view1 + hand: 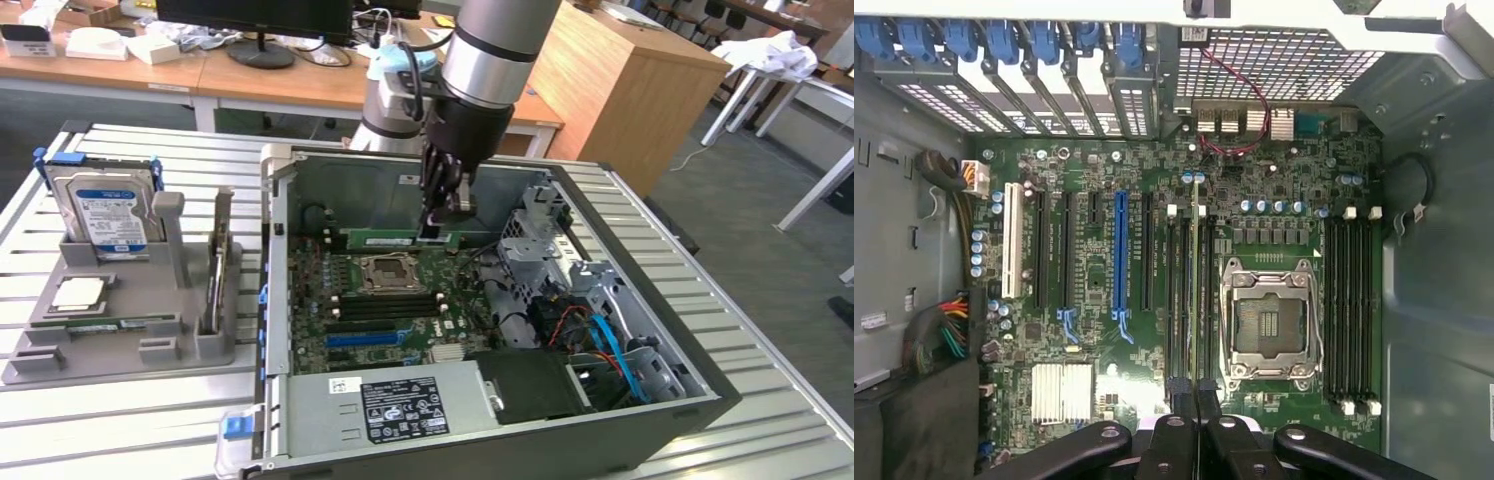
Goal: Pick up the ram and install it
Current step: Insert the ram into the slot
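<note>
The arm [487, 60] reaches straight down into the open case [694, 385], which lies on its side on the slatted counter [134, 150]. The pincer [438, 232] is closed narrow on the ram [394, 239], gripping the green stick at its end toward the exterior view's right, so that most of the stick juts out level toward the exterior view's left. The ram hangs on its long edge above the black slots on the near side of the socket [387, 268]. In the wrist view the ram [1199, 300] is seen edge-on as a thin line running out from the pincer [1194, 400], lined up with the black slots [1174, 300] just beside the socket [1269, 320] and lying between two of them; whether it touches a slot I cannot tell. A second bank of black slots [1349, 310] sits on the other side of the socket, with nothing in it. At the near end of the case is the grey supply [387, 395] with its labels. Close beside the case, at the exterior view's left, a grey holder [134, 300] on the counter carries a drive [110, 210] standing upright at its far end, blue-and-white label facing the camera.
</note>
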Action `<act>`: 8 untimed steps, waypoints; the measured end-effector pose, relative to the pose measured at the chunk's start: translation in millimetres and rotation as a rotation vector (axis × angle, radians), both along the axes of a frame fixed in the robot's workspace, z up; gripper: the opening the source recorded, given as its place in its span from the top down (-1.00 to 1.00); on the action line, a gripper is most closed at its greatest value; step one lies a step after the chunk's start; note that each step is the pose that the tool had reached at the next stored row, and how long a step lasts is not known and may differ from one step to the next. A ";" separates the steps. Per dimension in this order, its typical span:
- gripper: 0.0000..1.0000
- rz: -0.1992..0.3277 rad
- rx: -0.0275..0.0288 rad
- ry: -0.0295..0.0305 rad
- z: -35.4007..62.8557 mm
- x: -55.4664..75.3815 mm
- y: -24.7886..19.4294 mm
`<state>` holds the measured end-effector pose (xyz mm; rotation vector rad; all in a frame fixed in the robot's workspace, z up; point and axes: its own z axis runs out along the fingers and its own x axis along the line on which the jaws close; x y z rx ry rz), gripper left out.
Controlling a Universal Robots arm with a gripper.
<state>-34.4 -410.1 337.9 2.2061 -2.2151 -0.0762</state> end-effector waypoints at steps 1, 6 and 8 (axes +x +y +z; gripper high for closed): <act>0.77 0.000 -0.0001 0.0000 -0.7 0.0 0.0; 0.77 0.000 -0.0001 -0.0001 -5.6 0.0 0.0; 0.77 0.000 -0.0001 -0.0001 -7.7 0.0 0.0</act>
